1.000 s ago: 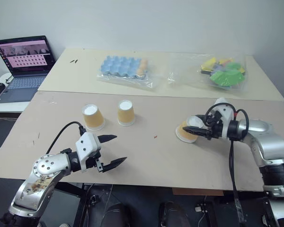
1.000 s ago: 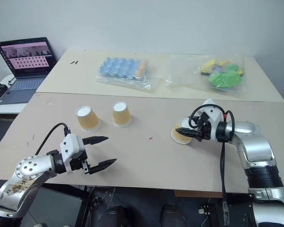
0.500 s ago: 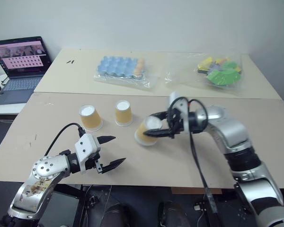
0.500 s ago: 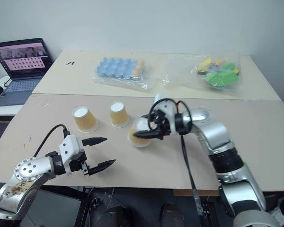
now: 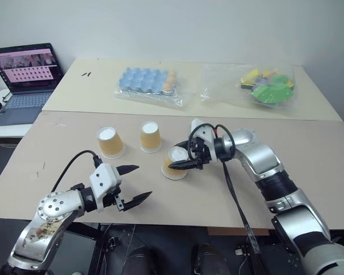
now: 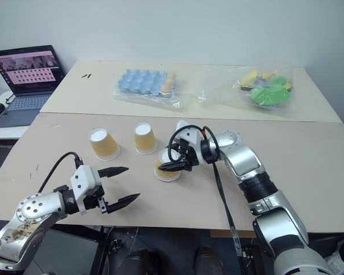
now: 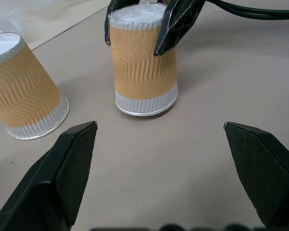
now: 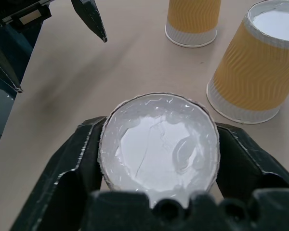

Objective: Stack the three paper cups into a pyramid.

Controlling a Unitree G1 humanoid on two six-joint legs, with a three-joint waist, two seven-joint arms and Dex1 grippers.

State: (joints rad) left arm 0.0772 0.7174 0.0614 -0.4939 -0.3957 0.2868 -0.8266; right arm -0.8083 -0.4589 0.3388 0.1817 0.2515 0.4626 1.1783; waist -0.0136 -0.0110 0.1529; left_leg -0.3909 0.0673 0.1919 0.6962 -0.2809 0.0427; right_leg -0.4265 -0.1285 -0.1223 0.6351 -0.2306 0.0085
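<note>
The broad tan bench (image 5: 51,149) fills the foreground. Butted against its far edge is a paler cream table (image 5: 97,86). An open grey laptop (image 5: 26,71) with a lit screen stands on a low surface beyond the bench's far left corner. On the cream table lie a clear plastic bag of bright green and yellow pieces (image 5: 266,86) toward the right end and a blue tray of moulded cells in clear plastic (image 5: 146,80) near the middle. The left gripper (image 5: 144,180) hangs over the bench's near edge, left of centre. Its two black fingers are spread wide with nothing between them, and it points toward the cups. The right gripper (image 5: 180,160) reaches in from the right to the middle of the bench and sits around the top of one cup. It clamps that cup. The three tan-orange ribbed paper cups all stand upside down on the bench with their white bases up, and none is stacked. The first cup (image 5: 112,143) and the second cup (image 5: 151,137) stand side by side near the far edge, left of centre and apart from each other. The third cup (image 5: 172,169), the one at the right gripper, stands just right of the second and nearer the front.
</note>
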